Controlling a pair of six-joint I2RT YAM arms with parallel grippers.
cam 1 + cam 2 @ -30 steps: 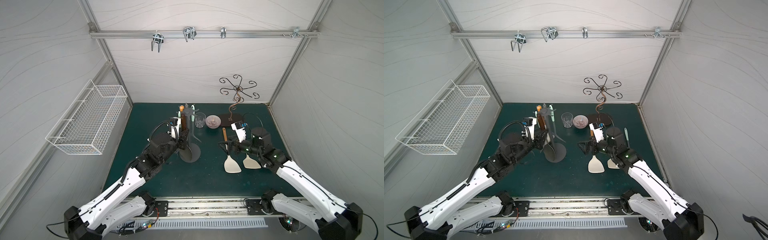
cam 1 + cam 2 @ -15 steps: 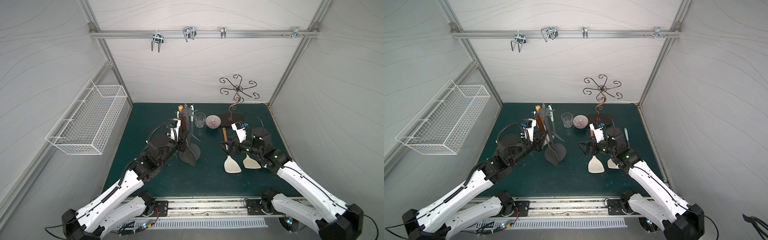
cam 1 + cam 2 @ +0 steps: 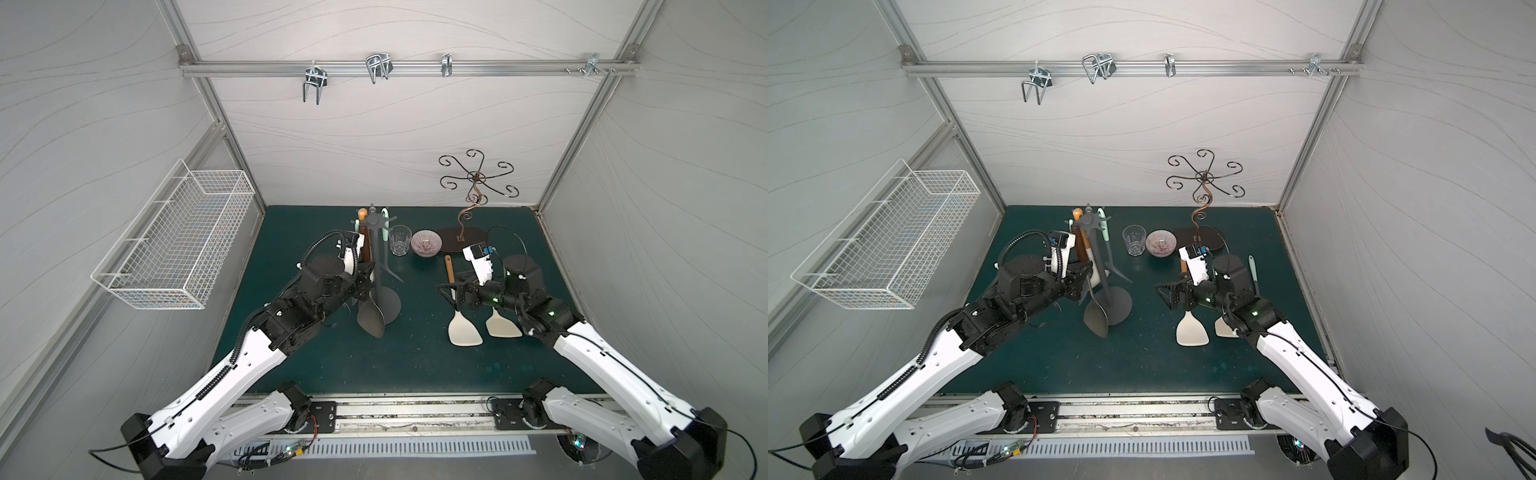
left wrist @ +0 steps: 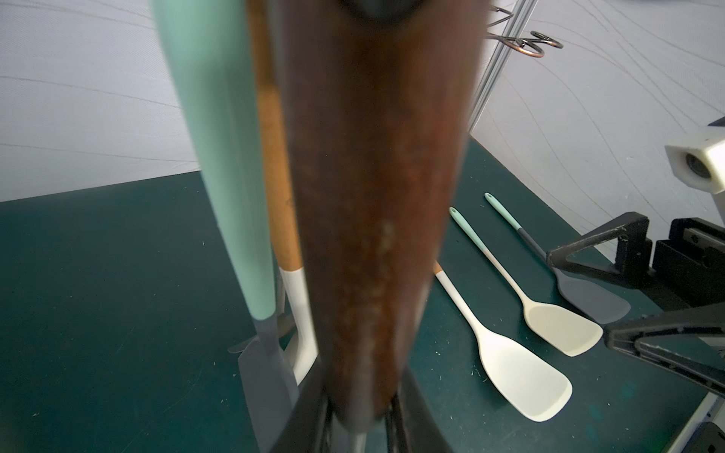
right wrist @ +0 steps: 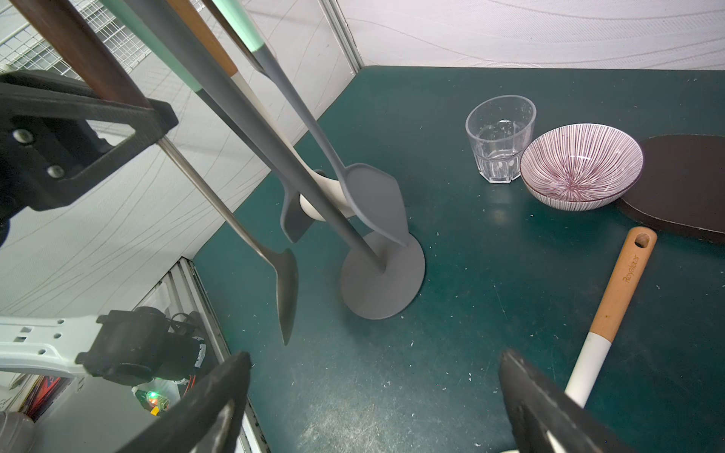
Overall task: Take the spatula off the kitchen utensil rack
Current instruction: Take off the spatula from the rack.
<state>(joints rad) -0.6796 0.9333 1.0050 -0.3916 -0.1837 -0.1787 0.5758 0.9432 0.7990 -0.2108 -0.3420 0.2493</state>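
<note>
**Spatula Pinched Beside the Rack Pole**

Left gripper (image 3: 362, 284): closed hard on the spatula (image 3: 370, 320), pinching where the dark brown wooden handle meets the bare metal shaft, plain in the right wrist view. Sits at 9 o'clock of the pole of the kitchen utensil rack (image 3: 392, 303), just beside it. Spatula blade down, at 7 o'clock of the rack's round base and overlapping it in both top views. Handle rising toward the star-shaped crown at 12 o'clock. No telling whether the handle's end is on its hook or off it. Blurred brown handle across most of the left wrist view, close to the lens.

Alongside on the rack: hanging utensils (image 5: 372, 200), grey-bladed with mint handles, plus a white one with an orange handle.

Right gripper (image 5: 374, 355): jaws spread wide, nothing between them, low over the green mat (image 3: 415, 361) at 3 o'clock of the rack and well apart from it. Just beside one finger, flat on the mat, an orange-handled white spatula (image 3: 463, 332). At its 3 o'clock, a second pale spatula (image 3: 503, 326), partly under the right arm.

At 1 o'clock of the rack base, a clear glass (image 3: 400, 241), upright. Just beside it at 3 o'clock, a striped bowl (image 3: 426, 243). Further toward 3 o'clock, the dark oval foot of a curly bronze stand (image 3: 455, 239). On the left wall at 9 o'clock, a white wire basket (image 3: 178, 245).
</note>
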